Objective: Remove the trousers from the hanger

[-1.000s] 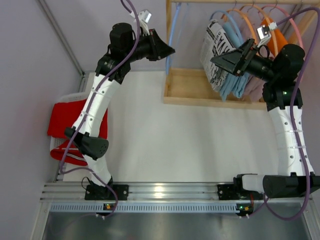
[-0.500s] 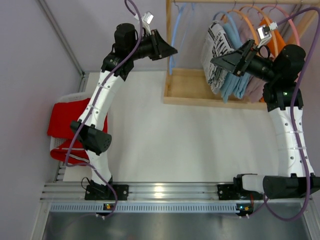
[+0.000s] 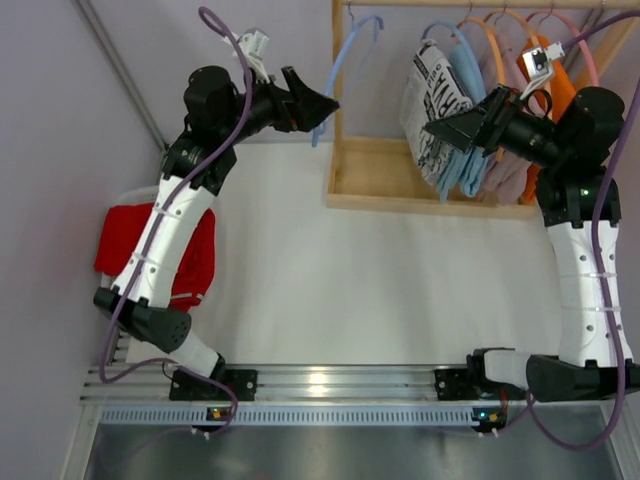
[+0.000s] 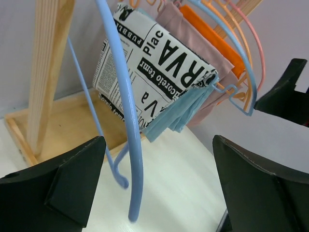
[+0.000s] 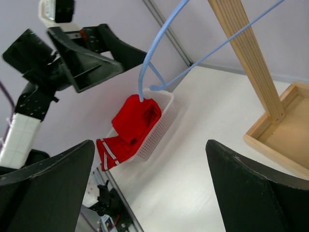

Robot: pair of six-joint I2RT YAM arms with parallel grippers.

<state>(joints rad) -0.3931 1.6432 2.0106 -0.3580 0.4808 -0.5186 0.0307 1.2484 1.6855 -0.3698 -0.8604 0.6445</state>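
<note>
Looking across the worktop [image 3: 330, 290], you see the wooden rack [image 3: 400, 190] at its far edge toward the right corner. Four trousers hang there side by side: white with black print [image 3: 430, 95], light blue [image 3: 465, 160], dusty mauve [image 3: 505, 175] and orange [image 3: 560, 90]. The red trousers [image 3: 150, 240] lie heaped in the white basket [image 5: 159, 130] at the left edge, beneath your left arm. The bare blue hanger [image 4: 120, 82] dangles tilted from the rack's left end, passing between your left gripper's [image 4: 159, 183] spread fingers; contact is unclear. Your right gripper [image 3: 455, 125] gapes empty just beside the printed trousers.
</note>
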